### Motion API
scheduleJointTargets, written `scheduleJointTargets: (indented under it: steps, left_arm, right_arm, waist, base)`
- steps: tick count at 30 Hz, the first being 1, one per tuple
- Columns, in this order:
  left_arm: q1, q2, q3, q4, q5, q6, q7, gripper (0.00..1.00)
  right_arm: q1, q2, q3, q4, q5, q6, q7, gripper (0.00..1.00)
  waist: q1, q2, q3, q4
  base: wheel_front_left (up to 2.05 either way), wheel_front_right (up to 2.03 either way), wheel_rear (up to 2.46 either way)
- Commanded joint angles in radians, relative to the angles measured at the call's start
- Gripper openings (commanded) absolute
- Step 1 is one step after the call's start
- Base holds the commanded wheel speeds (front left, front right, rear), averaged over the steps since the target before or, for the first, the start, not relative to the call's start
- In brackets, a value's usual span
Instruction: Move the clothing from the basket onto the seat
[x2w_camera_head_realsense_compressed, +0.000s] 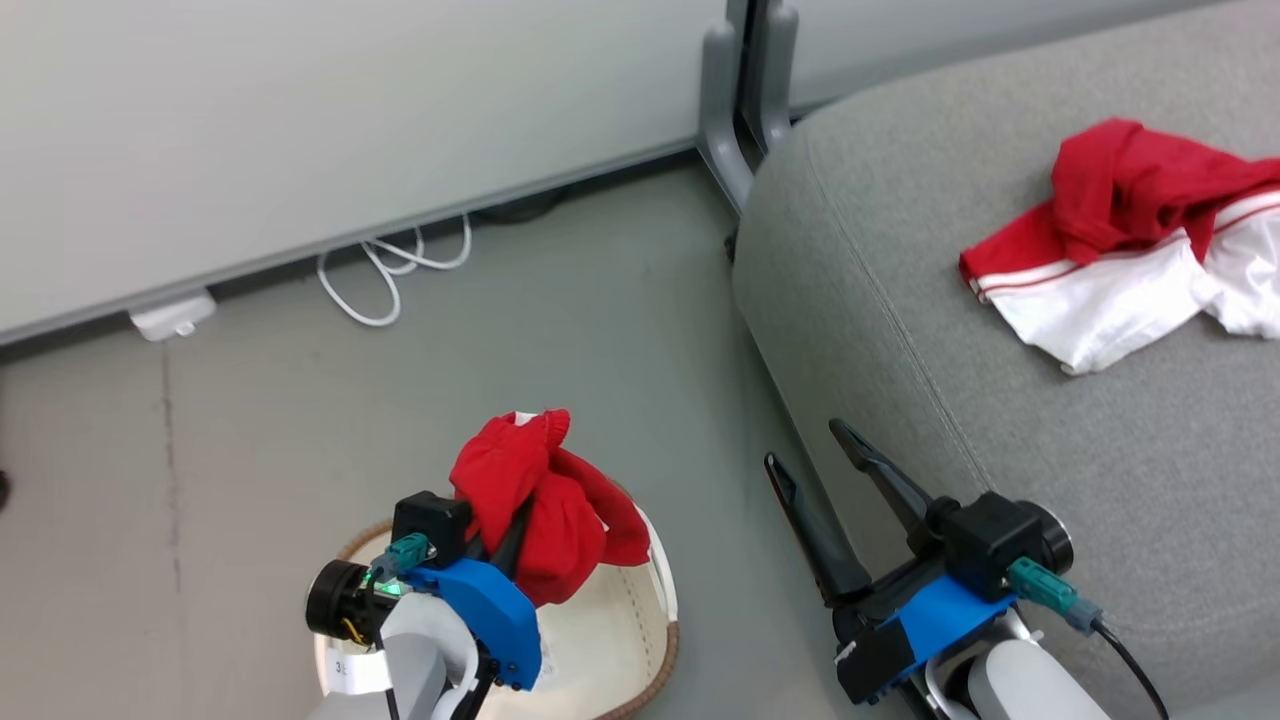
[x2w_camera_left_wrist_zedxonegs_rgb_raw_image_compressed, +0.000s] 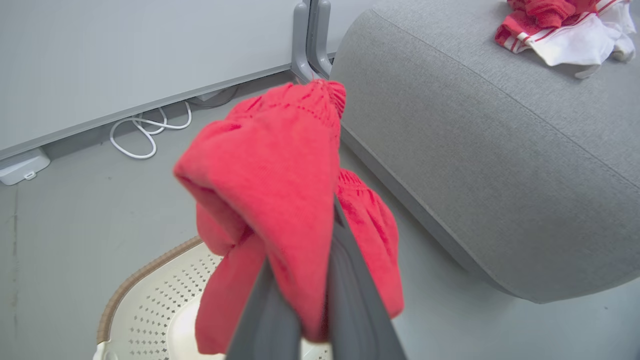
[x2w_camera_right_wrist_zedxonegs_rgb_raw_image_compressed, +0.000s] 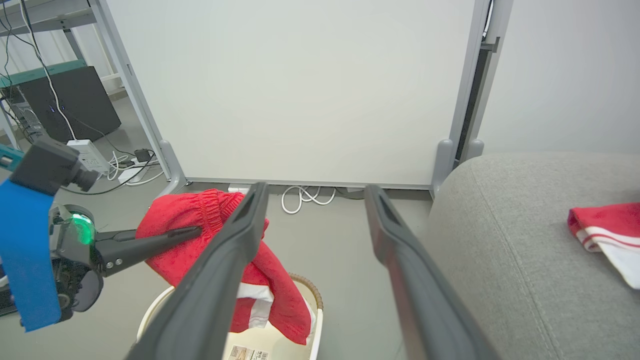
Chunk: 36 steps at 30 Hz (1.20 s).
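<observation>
Left wrist view: clothing (x2w_camera_left_wrist_zedxonegs_rgb_raw_image_compressed: 270, 165) wraps left hand (x2w_camera_left_wrist_zedxonegs_rgb_raw_image_compressed: 305, 240), hiding fingertips; basket (x2w_camera_left_wrist_zedxonegs_rgb_raw_image_compressed: 160, 310) cropped.

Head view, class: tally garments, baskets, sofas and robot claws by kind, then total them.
Garments: 2 (held garment, sofa garment)
Basket: 1
Sofa: 1
Claws: 2 (left claw, right claw)
Total: 6
</observation>
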Motion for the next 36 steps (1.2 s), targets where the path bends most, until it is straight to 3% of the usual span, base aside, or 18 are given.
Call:
scheduleJointTargets:
  steps: [1, 14, 36]
  left_arm:
    - [0.011, 0.000, -0.015, -0.016, -0.011, -0.001, -0.005, 0.00]
    - [-0.069, 0.004, -0.127, -0.131, -0.108, -0.001, -0.005, 0.00]
    - [-0.266, -0.035, -0.244, -0.238, -0.204, -0.001, 0.044, 0.00]
  right_arm:
    - [0.027, -0.005, -0.001, -0.005, 0.008, 0.000, 0.007, 1.00]
    - [0.087, 0.009, -0.013, -0.039, 0.011, 0.000, 0.045, 1.00]
    - [0.104, 0.011, 0.003, -0.051, 0.013, 0.000, 0.073, 1.00]
  waist:
    - [0.0003, -0.0001, -0.071, 0.046]
    - [0.0003, -0.0001, -0.154, 0.093]
    - [0.0003, -0.0001, -0.176, 0.140]
  base:
    - [0.00, 0.00, 0.00]
    - [0.00, 0.00, 0.00]
    - [0.00, 0.00, 0.00]
